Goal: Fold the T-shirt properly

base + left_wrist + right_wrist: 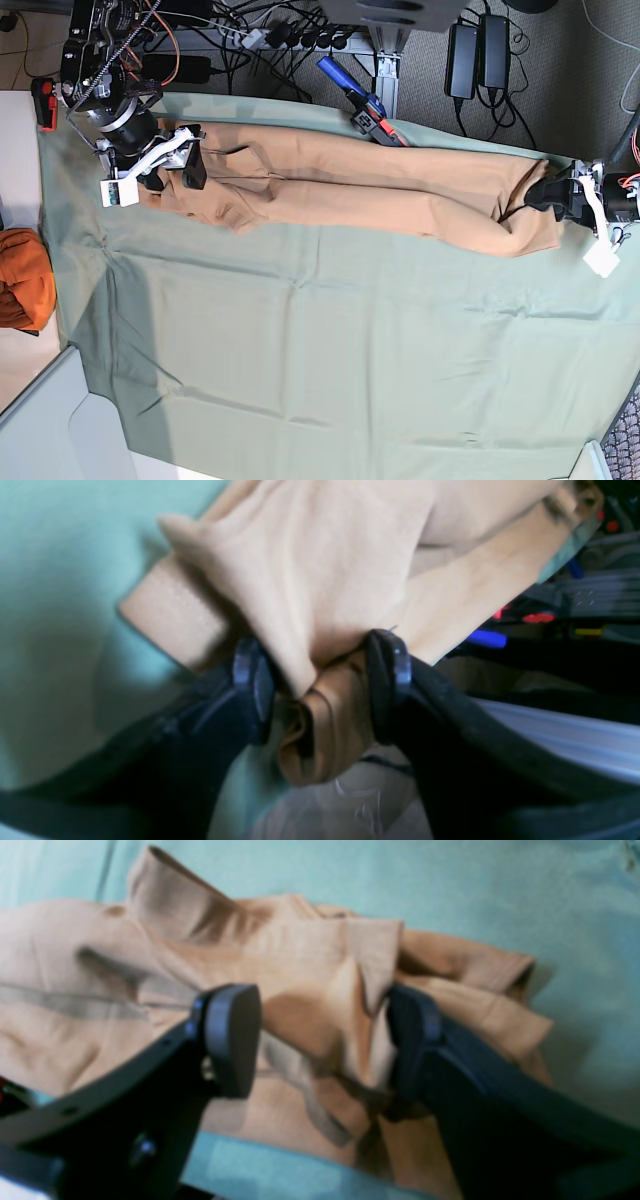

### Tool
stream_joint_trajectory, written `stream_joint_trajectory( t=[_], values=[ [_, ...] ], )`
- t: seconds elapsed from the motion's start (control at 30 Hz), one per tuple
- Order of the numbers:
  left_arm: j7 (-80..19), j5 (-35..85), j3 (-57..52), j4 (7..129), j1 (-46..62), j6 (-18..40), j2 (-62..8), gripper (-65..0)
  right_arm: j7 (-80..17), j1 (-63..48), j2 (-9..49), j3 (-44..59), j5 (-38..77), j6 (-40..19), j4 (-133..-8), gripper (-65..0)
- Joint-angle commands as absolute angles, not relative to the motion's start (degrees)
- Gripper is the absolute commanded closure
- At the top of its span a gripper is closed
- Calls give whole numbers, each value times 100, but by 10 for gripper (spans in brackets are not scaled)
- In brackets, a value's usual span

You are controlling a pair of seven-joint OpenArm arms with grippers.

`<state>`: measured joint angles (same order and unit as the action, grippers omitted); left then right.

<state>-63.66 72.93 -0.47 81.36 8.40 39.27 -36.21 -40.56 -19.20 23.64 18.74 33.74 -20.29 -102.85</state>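
Observation:
The tan T-shirt [350, 195] lies stretched out in a long band across the far part of the green table cloth [330, 350]. At its right end is my left gripper [552, 195]. In the left wrist view the left gripper [322, 690] stands open, with a loose bunch of the T-shirt [325, 555] between its fingers. The bunch touches one finger. My right gripper [170, 170] is at the shirt's left end. In the right wrist view the right gripper [320, 1040] stands wide open, straddling a raised fold of the T-shirt [310, 955].
A darker orange bundled cloth [20, 280] sits off the table cloth at the left. A blue and red tool [362, 105] lies at the far edge beside the shirt. Cables and power bricks [470, 50] lie on the floor beyond.

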Motion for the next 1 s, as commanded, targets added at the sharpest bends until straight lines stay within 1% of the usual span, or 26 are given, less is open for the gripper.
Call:
stream_joint_trajectory(
  t=[0.0,0.13,0.17,0.23,0.5,0.73,0.97],
  values=[
    [-6226,7428,-89,8202,777,4000,-3688,-231,-3946,-1890,2438,1929,3474,-2552,-10379,-396],
    [-5848,7059,-89,8202,744,4000,-3548,-31,-3946,-1892,2438,1929,3474,-2552,-10379,-396],
    [-5706,6923,-89,8202,742,4000,-3522,0,-3946,-1892,2438,1929,3474,-2552,-10379,-396],
    [-5542,6720,-89,8202,738,4000,-3476,0,-3946,-1892,2438,1929,3474,-2552,-10379,-396],
    [-5502,6208,-89,8202,263,4000,-3430,0,-3948,-1887,2438,2053,3520,-2550,-10379,-396],
    [-5030,5596,-89,8156,-290,4000,-3428,0,-3948,-1876,2438,2934,3922,-2552,-10379,-396],
    [-4917,5476,-86,7736,-805,4000,-3430,0,-3951,-1879,2440,3511,4007,-2552,-10379,-396]
  ],
)
